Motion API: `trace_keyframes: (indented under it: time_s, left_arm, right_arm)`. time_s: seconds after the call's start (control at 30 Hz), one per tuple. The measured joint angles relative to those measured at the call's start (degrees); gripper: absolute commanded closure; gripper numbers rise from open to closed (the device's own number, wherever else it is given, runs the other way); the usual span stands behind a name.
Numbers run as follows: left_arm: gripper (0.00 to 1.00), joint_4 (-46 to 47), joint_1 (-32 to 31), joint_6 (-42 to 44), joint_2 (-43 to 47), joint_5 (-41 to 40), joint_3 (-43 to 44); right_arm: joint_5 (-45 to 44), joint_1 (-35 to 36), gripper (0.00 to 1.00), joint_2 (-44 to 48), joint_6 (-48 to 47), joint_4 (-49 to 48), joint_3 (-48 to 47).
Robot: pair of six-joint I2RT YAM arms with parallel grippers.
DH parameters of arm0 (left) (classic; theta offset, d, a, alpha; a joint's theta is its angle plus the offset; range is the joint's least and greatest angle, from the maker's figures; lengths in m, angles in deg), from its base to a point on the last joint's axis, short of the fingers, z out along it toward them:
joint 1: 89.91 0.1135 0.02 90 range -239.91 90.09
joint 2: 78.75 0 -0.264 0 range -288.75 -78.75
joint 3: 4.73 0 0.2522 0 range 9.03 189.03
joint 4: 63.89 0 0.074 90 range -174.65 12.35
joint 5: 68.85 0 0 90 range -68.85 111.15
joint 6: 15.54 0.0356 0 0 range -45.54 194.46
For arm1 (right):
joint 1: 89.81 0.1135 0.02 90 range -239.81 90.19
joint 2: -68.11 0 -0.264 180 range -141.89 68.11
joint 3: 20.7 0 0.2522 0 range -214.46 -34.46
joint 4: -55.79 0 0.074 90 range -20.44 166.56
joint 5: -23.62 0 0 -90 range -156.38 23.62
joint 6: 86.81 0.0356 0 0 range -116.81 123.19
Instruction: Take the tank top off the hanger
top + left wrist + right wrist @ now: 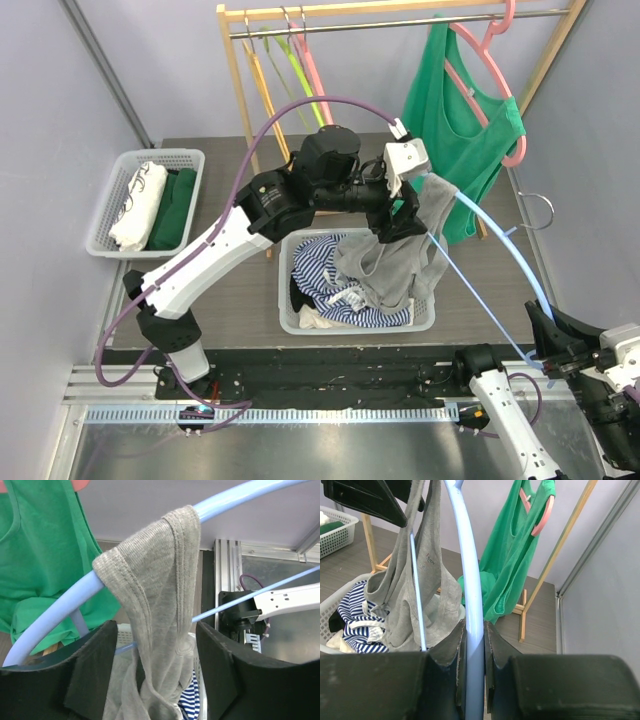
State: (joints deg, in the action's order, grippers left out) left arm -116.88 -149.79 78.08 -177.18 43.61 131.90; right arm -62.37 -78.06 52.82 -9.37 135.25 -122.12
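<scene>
— What's crowding you out there?
— A green tank top (460, 130) on a pink hanger (519, 150) just behind, and a laundry basket (288, 318) with a striped shirt (320, 265) underneath.
— Blind spots?
— On my left gripper (157, 680) the fingertips show in the wrist view. I can't tell if they touch cloth.
— Grips?
— Left is spread wide, straddling the gray tank top (160, 580), which drapes over the blue hanger (60, 615). My right gripper (474, 645) is clamped on that hanger's arm.

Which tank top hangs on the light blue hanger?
The grey tank top; its strap lies over the blue hanger. The green tank top hangs on a pink hanger.
</scene>
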Motion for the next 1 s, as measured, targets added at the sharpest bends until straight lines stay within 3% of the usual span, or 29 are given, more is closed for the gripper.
trace_keyframes:
  time_s: [0.13, 0.2, 0.23, 0.33, 0.7, 1.0]
  left_arm:
    - [0.53, 0.1, -0.2, 0.0, -1.2, -0.5, 0.7]
    - [0.69, 0.1, -0.3, 0.1, -1.3, -0.6, 0.8]
    - [0.82, 0.0, -0.3, 0.0, -1.3, -0.7, 0.9]
    - [1.00, 0.0, -0.4, 0.2, -1.7, -0.7, 1.7]
    - [1.00, -0.8, -0.5, 4.6, -1.8, -5.0, 5.5]
    - [1.00, 2.8, -0.5, 10.5, -1.5, -29.5, 7.9]
  right_arm:
    - [-0.1, 0.0, 0.99, 0.0, 0.0, 0.0, 0.7]
    - [-0.1, 0.0, 0.99, 0.0, 0.0, 0.0, 1.1]
    - [-0.1, 0.0, 0.99, 0.0, 0.0, 0.0, 1.3]
    - [-0.1, 0.0, 0.99, 0.0, 0.0, 0.0, 2.1]
    - [-0.3, 0.0, 0.99, 0.0, 0.0, 0.0, 3.8]
    - [-3.6, 0.0, 0.99, 0.3, 0.2, 2.8, 0.4]
